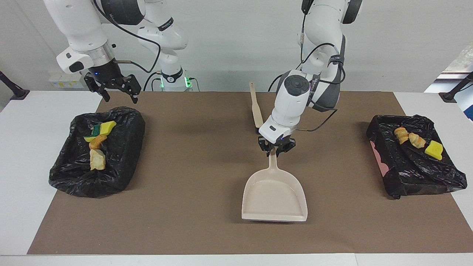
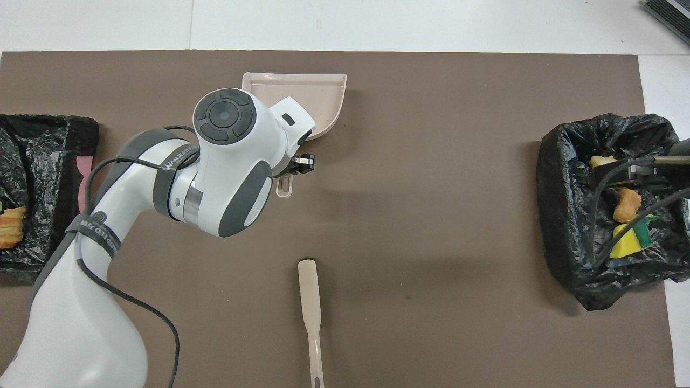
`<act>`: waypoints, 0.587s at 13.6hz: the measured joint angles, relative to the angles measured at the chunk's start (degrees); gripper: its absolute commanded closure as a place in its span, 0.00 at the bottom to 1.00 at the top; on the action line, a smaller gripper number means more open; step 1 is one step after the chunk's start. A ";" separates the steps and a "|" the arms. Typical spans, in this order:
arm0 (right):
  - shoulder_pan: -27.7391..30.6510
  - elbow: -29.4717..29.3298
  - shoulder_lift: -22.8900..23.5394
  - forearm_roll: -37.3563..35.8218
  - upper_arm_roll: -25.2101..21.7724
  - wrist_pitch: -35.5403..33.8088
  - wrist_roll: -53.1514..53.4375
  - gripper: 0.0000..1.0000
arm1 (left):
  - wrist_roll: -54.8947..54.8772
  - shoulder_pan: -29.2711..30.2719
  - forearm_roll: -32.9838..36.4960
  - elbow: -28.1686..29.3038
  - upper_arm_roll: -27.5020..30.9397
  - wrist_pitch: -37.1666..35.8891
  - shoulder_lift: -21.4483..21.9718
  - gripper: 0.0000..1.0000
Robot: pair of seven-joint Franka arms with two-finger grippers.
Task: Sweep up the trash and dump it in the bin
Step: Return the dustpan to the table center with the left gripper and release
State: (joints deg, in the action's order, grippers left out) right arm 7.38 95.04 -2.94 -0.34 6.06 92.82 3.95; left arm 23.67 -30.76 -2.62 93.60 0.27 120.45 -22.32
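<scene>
**Dustpan's at mid-table, empty, and all the trash is sitting in the bags**

I've got the left gripper [image 1: 276,150] clamped on the dustpan [image 1: 274,197] by its handle, right around the middle of the brown mat [image 1: 207,229]. The pan's long axis runs straight away from the robots: handle end up at the gripper, open lip at the end away from it. From the facing view the lip looks down on the mat or just off it, I honestly can't tell which. Pan is empty.

The brush [image 1: 256,110] lies just on the robot side of that gripper, long axis nearly in line with the pan's handle, bristle head toward the gripper. I'd say the left arm is the nearer one to it, but its hand is full.

The right gripper [image 1: 117,89] hangs with its jaws wide apart and nothing in them, above the black bag [image 1: 122,147] at its own end, just waiting.

Containers: that bag holds yellow sponge chunks [image 1: 107,127], one with a green layer, an orange-brown lump [image 1: 97,141] and a beige lump [image 1: 97,160]. The other black bag [image 1: 414,173], off toward the left arm's end and well apart from the pan, holds two tan lumps [image 1: 408,137] and a yellow sponge chunk [image 1: 434,149].

I see no scraps on the mat, so my guess is the next move is just parking the pan.
</scene>
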 measured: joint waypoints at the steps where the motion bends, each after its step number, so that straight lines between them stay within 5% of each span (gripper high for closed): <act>1: 0.00 0.00 0.00 0.00 0.00 0.00 0.00 0.00 | 0.70 -0.52 -0.02 0.39 0.01 0.01 -0.31 1.00; 4: 0.00 0.00 0.00 0.00 0.00 0.00 0.00 0.00 | 3.50 -2.16 -0.02 1.17 -0.01 0.04 -1.28 0.64; 7: 0.00 0.00 0.00 0.00 0.00 0.00 0.00 0.00 | 3.83 -2.31 -0.02 1.21 0.23 0.05 -1.37 0.00; 8: 0.00 0.00 0.00 0.00 0.00 0.00 0.00 0.00 | 3.84 -2.31 -0.02 1.21 0.41 0.04 -1.36 0.00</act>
State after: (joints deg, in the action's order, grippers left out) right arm 7.38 95.04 -2.94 -0.34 6.06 92.82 3.95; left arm 27.50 -33.07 -2.64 94.81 0.68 120.49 -23.69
